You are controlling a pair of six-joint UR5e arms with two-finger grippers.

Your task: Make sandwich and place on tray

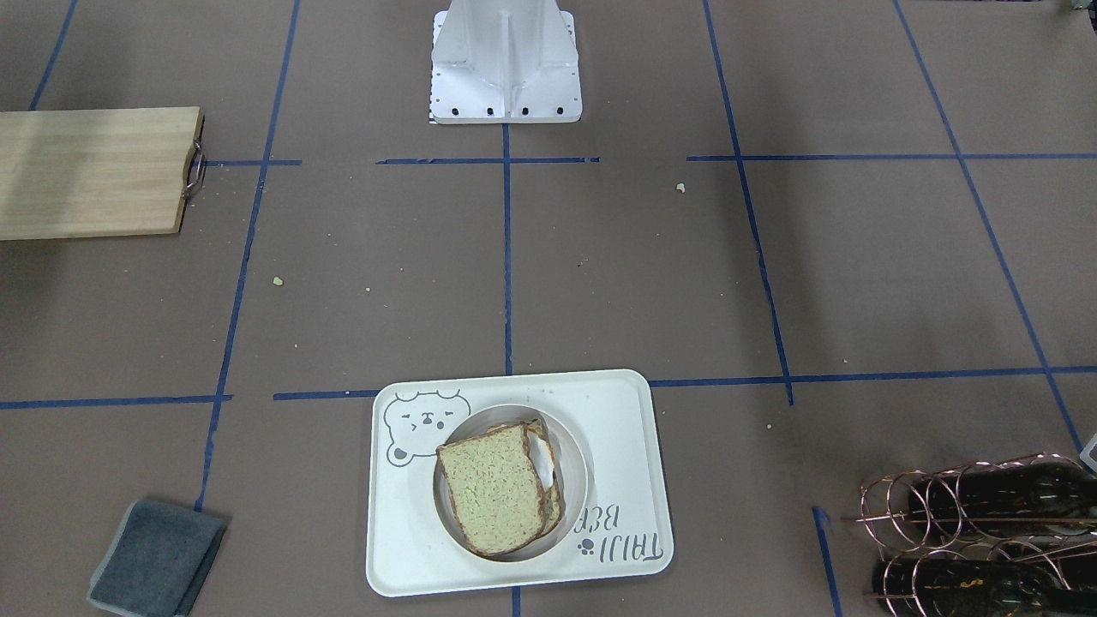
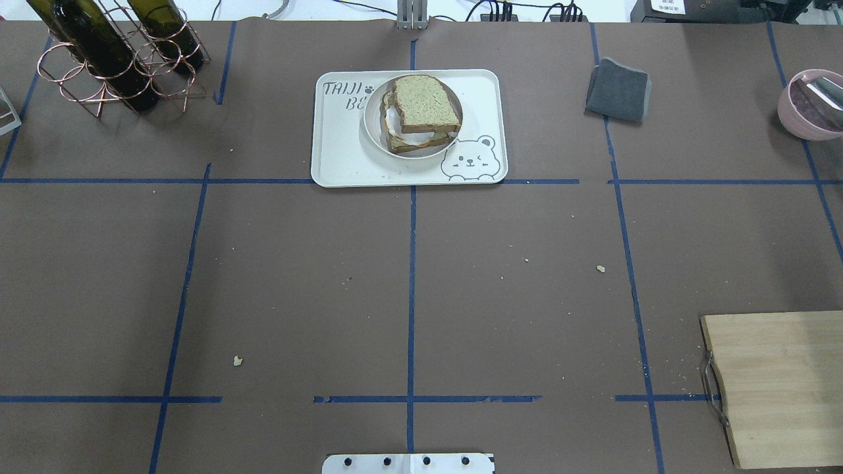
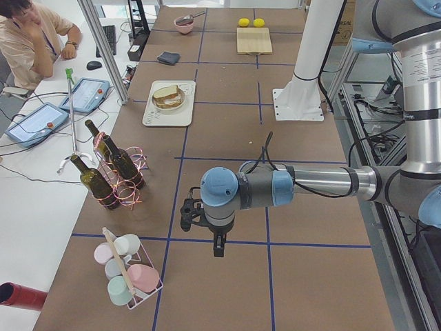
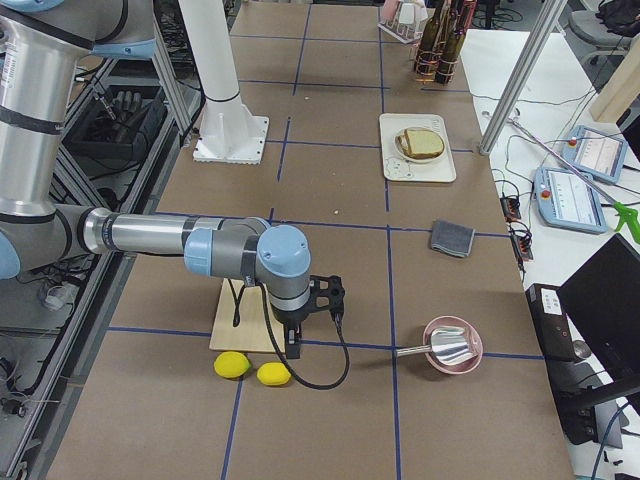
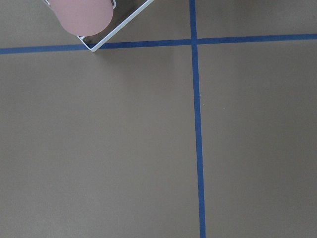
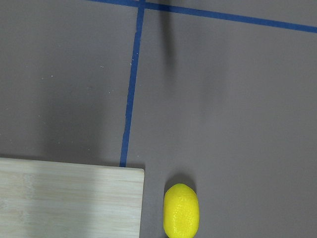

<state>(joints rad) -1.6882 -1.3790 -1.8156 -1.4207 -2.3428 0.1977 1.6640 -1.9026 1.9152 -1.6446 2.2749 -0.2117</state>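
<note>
The sandwich [image 1: 493, 493], two brown-crusted wholegrain slices with white egg showing between them, lies on a small round beige plate [image 1: 577, 467]. The plate stands on the cream bear-face tray [image 1: 617, 420]. Sandwich [image 2: 425, 105] and tray [image 2: 336, 158] also show at the table's far middle in the overhead view. My left gripper [image 3: 219, 248] hangs over bare table near the cup rack, far from the tray. My right gripper [image 4: 295, 345] hangs by the cutting board and lemons. I cannot tell whether either is open or shut.
A wooden cutting board [image 2: 784, 388] with a metal handle lies near my right side, with two lemons [image 4: 250, 368] beside it. A grey cloth [image 2: 619, 89], a pink bowl [image 2: 810, 105] and a wine bottle rack [image 2: 112, 59] stand at the far edge. A cup rack [image 3: 127, 272] stands at the left end.
</note>
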